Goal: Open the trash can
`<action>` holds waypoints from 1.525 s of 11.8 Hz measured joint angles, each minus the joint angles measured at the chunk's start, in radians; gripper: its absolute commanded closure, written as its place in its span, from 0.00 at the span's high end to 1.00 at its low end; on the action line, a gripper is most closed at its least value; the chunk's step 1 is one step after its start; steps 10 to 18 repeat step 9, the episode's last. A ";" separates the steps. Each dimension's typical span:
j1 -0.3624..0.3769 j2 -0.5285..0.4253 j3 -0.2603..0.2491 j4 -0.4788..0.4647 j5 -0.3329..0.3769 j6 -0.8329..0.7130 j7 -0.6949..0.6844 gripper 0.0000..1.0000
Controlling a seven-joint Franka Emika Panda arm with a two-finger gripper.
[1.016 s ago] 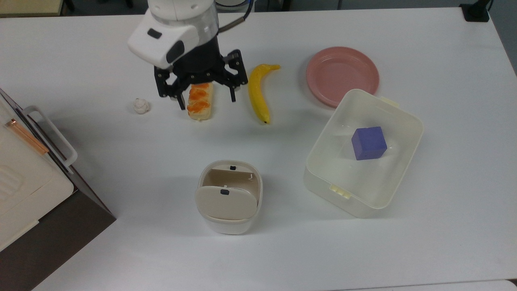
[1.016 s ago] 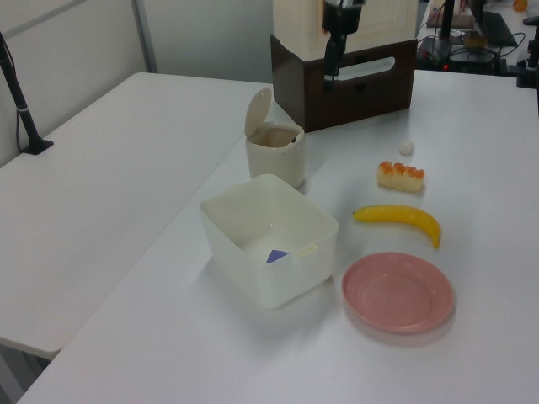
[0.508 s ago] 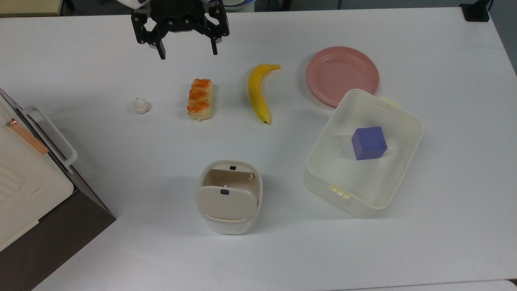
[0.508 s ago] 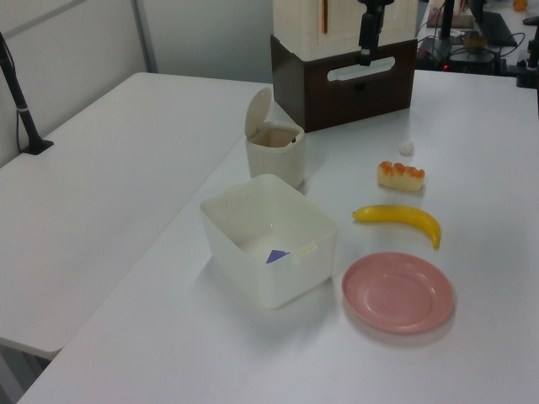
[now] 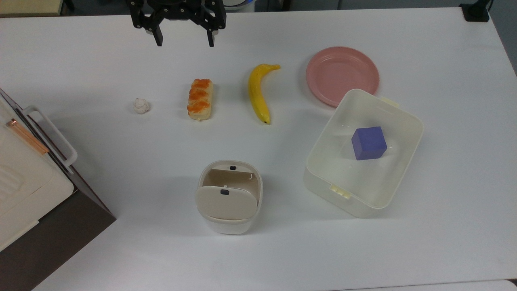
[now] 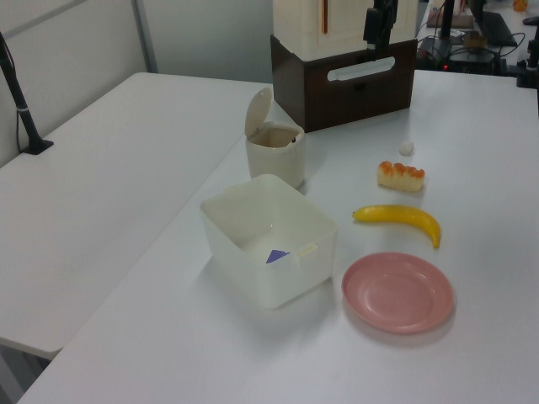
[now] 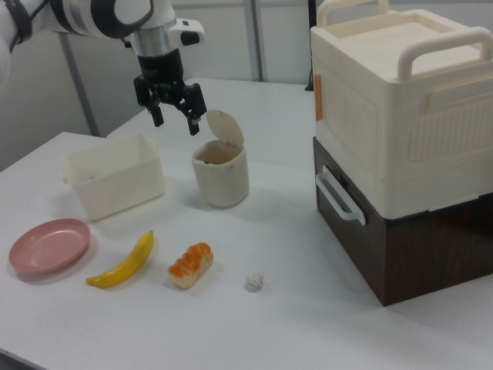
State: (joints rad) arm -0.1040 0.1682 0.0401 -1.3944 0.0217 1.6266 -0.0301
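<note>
My gripper (image 5: 182,40) hangs spread wide at the top view's upper edge, holding nothing. The trash can (image 5: 229,197) stands lid-up, beside the tub (image 5: 323,178) holding a blue cube (image 5: 368,143).

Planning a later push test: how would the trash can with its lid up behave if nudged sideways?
The trash can looks like thin, empty plastic, so probably light and apt to slide. Its raised lid may wobble or drop shut. Taller than wide, it might tip if pushed high.

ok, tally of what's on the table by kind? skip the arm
Containers: 3, trash can, translucent tub, cream-and-brown appliance
Food items: 2, banana, orange-topped pastry
Plates: 1, pink plate
Blocks: 1, purple cube
Small white lump: 1
Total: 8
</note>
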 measured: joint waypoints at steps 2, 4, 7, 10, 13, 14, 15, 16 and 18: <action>-0.002 -0.002 -0.006 -0.002 -0.001 0.000 0.004 1.00; -0.003 -0.002 -0.015 -0.003 -0.001 0.000 0.003 1.00; -0.006 -0.002 -0.017 -0.003 -0.001 0.000 0.049 1.00; -0.006 -0.002 -0.017 -0.003 -0.001 0.000 0.056 1.00; -0.006 -0.002 -0.017 -0.003 -0.001 0.000 0.056 1.00; -0.006 -0.002 -0.017 -0.003 -0.001 0.000 0.056 1.00; -0.006 -0.002 -0.017 -0.003 -0.001 0.000 0.056 1.00; -0.006 -0.002 -0.017 -0.003 -0.001 0.000 0.056 1.00; -0.006 -0.002 -0.017 -0.003 -0.001 0.000 0.056 1.00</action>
